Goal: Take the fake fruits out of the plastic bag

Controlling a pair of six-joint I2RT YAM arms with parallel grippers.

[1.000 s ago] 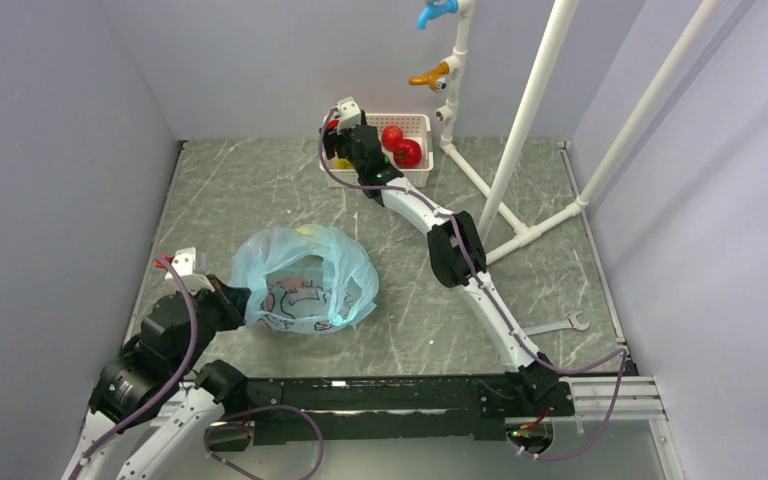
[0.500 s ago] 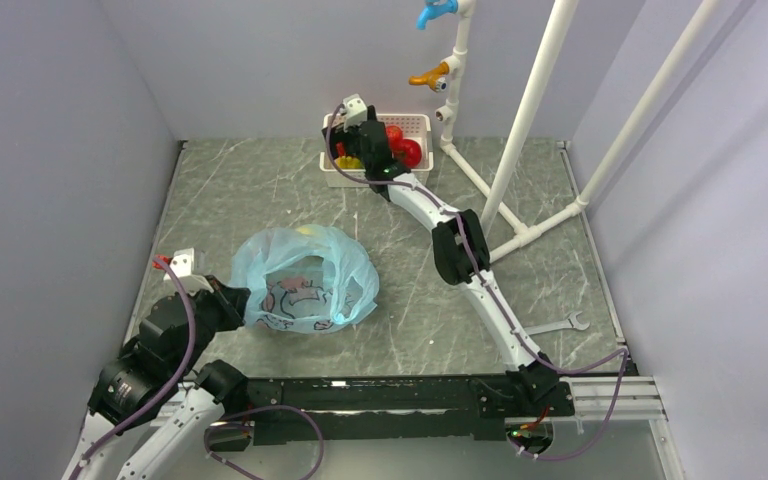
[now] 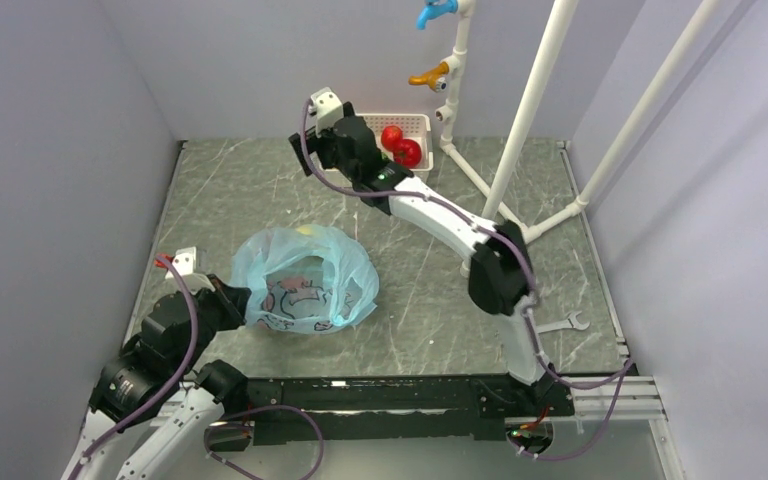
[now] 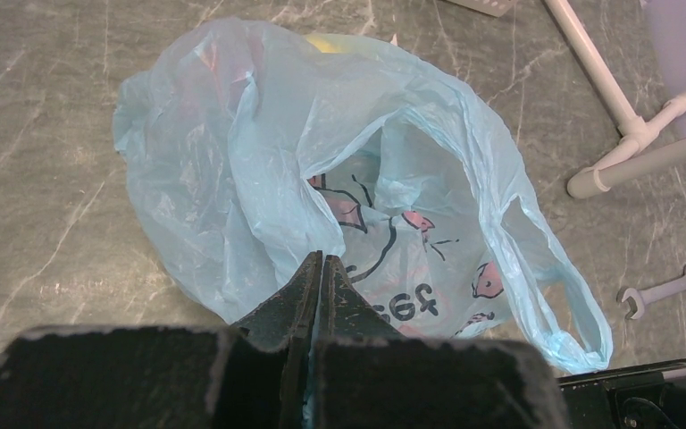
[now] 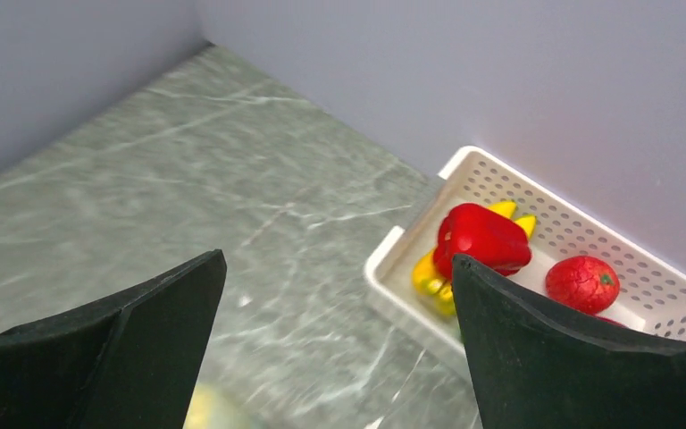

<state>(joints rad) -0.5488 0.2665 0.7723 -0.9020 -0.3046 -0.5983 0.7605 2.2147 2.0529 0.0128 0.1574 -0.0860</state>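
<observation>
Grey marble table [image 3: 260,190]. Left gripper [image 4: 320,268] pinched shut on bag [image 4: 232,161] edge; yellow fruit [image 4: 330,42] shows at bag's far side. Right gripper [image 5: 337,261] wide open, empty; pepper [image 5: 482,237] and red fruit [image 5: 582,282] in basket [image 5: 500,174] ahead-right.

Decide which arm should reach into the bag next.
Probably right. The right pincer is open and empty; the left pincer is shut on the bag.

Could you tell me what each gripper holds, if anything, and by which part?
The left gripper pinches the plastic bag at its near edge; the right gripper holds nothing.
</observation>
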